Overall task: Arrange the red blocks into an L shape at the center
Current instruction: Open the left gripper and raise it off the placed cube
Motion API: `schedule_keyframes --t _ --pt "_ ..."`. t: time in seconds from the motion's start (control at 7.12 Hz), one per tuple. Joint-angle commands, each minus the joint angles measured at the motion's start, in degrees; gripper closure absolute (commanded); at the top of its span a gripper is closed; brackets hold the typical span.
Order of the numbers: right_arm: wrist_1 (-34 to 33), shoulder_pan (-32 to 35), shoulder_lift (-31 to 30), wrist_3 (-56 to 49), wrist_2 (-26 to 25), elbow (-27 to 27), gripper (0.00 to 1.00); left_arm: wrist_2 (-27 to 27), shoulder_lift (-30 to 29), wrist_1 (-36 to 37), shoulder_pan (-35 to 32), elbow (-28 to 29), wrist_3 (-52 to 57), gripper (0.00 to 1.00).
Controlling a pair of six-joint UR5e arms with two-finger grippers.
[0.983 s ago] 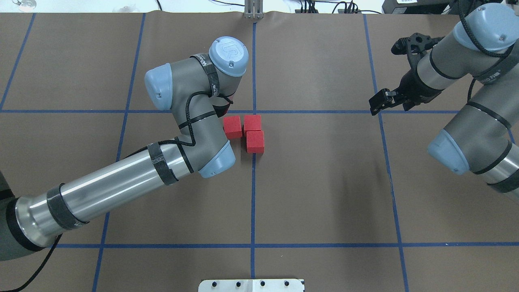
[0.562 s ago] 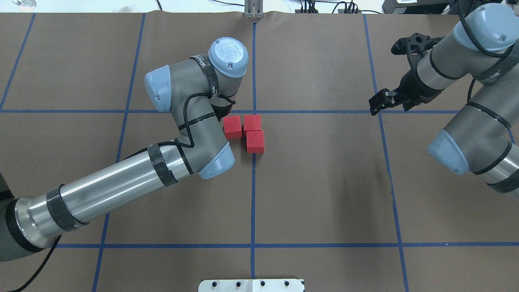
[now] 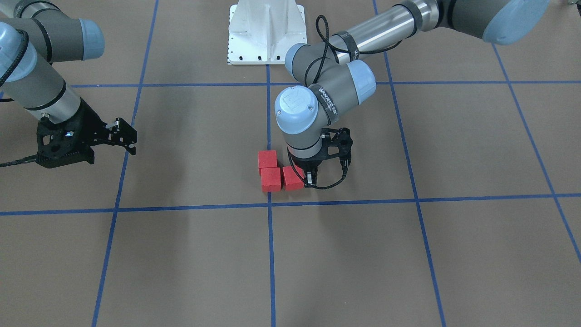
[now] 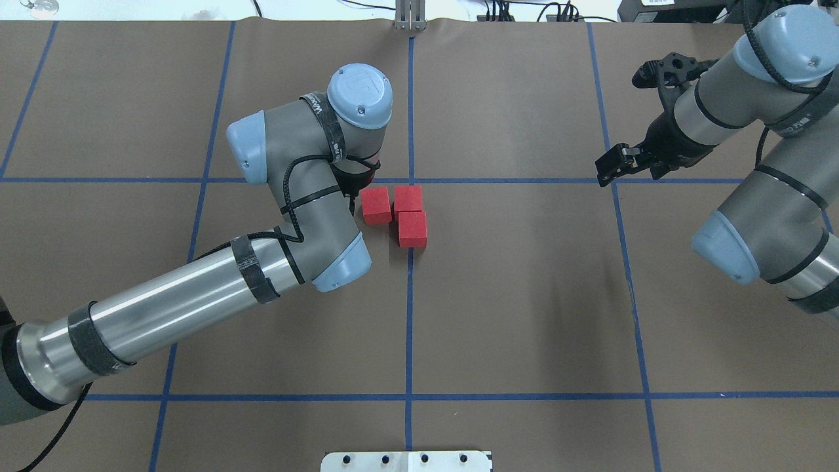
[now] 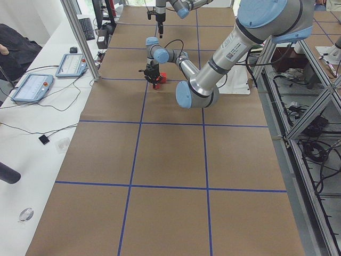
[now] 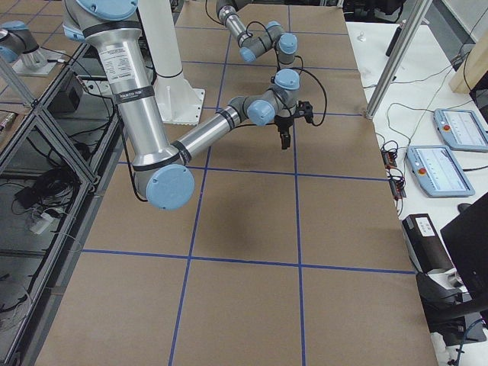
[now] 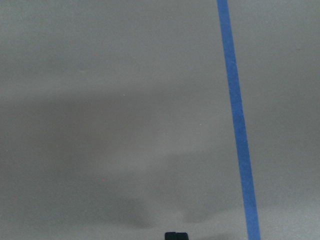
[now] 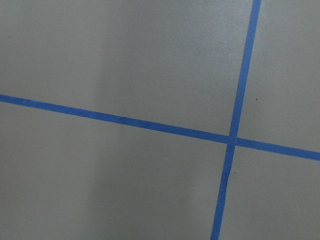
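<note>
At the center crossing (image 4: 411, 180), easing the left gripper (image 3: 310, 177) rightward toward the red blocks (image 4: 408, 198), which form what looks a finished L; cannot tell how wide.

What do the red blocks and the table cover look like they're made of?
The red blocks are matte with no glare, evenly coloured, with crisp edges. That suggests foam or painted wood, and the views don't settle which. The cover is a brown, dull, thin sheet, slightly wavy along its far edge, so it is probably paper. Its lines look like blue tape.
</note>
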Motion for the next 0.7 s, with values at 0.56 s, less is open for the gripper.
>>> schedule_keyframes --t 0.56 --pt "0.00 0.03 -0.09 0.18 0.00 0.55 0.01 -1.30 2.03 -4.55 0.20 -1.94 0.05 1.00"
